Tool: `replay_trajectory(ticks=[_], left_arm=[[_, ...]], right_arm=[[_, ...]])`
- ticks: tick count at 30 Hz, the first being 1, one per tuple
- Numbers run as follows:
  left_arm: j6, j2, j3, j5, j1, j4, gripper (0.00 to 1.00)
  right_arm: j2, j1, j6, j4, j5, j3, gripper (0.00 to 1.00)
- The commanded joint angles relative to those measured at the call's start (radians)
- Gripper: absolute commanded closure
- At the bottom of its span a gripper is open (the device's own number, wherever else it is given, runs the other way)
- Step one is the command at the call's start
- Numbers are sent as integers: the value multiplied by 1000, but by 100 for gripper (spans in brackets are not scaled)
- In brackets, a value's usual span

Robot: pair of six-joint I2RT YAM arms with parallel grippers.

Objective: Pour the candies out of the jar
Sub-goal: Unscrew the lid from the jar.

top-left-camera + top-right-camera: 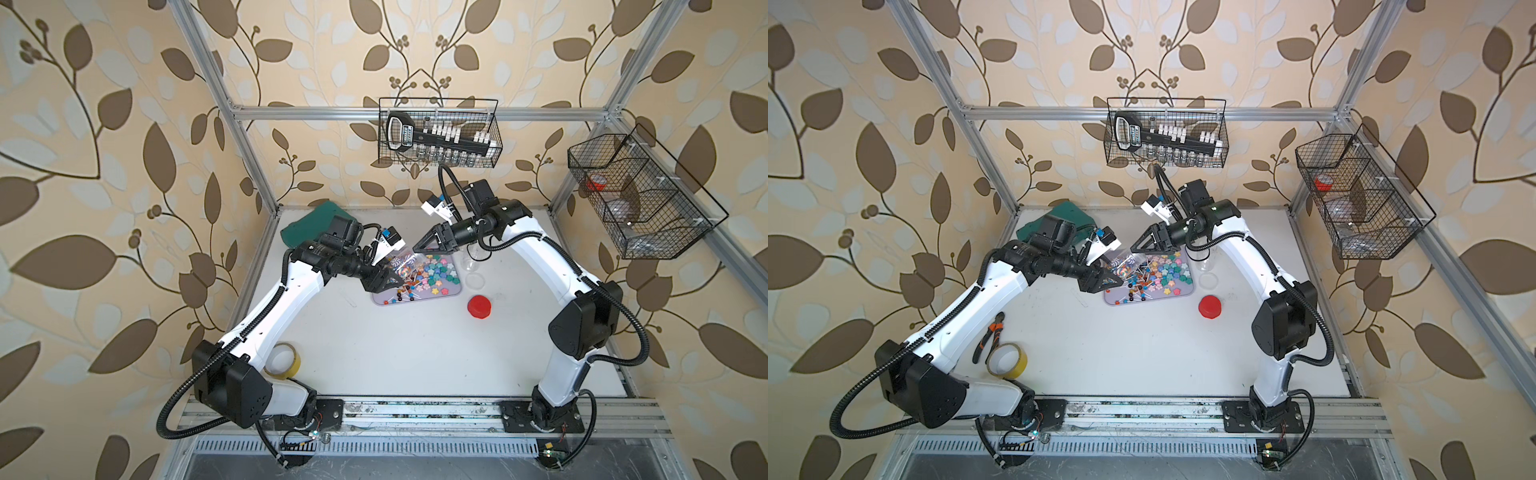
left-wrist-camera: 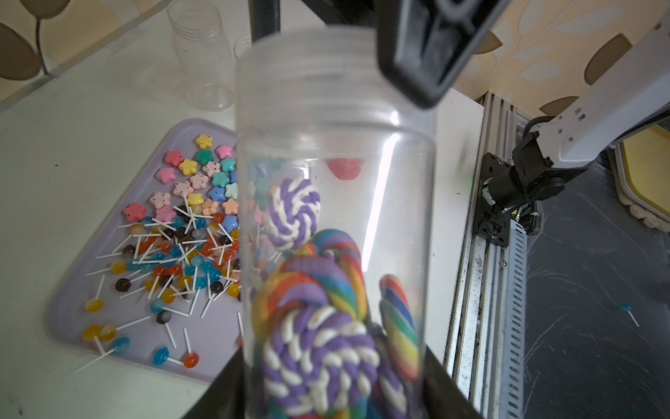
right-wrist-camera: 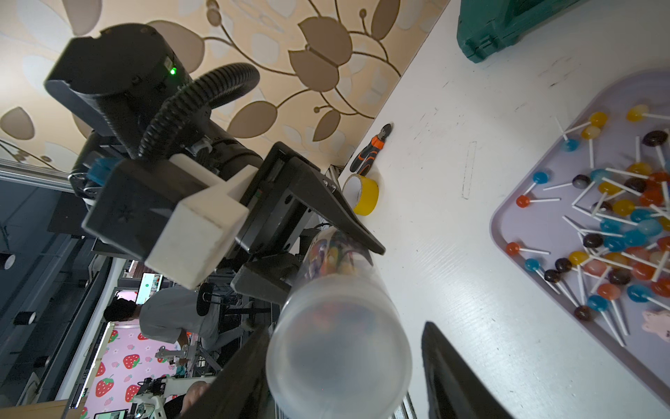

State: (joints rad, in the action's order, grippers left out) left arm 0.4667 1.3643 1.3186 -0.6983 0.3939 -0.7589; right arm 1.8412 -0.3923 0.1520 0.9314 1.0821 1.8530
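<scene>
My left gripper (image 2: pixel 335 391) is shut on the base end of a clear jar (image 2: pixel 333 152). The jar (image 1: pixel 402 266) hangs tilted over the left end of a lilac tray (image 1: pixel 446 297). Striped swirl lollipops (image 2: pixel 311 326) lie inside it. The candies (image 2: pixel 188 232), star-shaped pieces and ball lollipops on white sticks, are spread over the tray (image 2: pixel 65 312). My right gripper (image 3: pixel 348 326) is open around the jar's threaded end (image 3: pixel 337 355). One finger touches that end and a gap shows beside the other. In both top views the right gripper (image 1: pixel 1136 247) meets the jar from the back right.
Right of the tray are an empty clear jar (image 1: pixel 471 253), a clear lid (image 1: pixel 475 279) and a red lid (image 1: pixel 479 306). A yellow tape roll (image 1: pixel 1007 359) and pliers (image 1: pixel 988 336) lie front left. A green case (image 1: pixel 316 222) is back left. Wire baskets (image 1: pixel 440 133) hang on the frame.
</scene>
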Motion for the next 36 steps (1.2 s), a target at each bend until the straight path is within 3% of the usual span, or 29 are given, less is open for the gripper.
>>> replay_trajectory(ticks=[1, 5, 16, 25, 36], left_arm=[[15, -22, 8, -66, 6, 13, 75], [15, -23, 8, -66, 7, 13, 75], [13, -23, 13, -69, 6, 16, 75], [10, -21, 14, -73, 7, 16, 75], [9, -21, 8, -79, 7, 25, 75]], right_arm=[[-20, 13, -23, -3, -10, 6, 41], [-15, 13, -22, -5, 2, 6, 46], [-11, 11, -26, -5, 15, -24, 41], [-10, 11, -32, -6, 16, -16, 44], [-12, 12, -38, -6, 41, -27, 55]])
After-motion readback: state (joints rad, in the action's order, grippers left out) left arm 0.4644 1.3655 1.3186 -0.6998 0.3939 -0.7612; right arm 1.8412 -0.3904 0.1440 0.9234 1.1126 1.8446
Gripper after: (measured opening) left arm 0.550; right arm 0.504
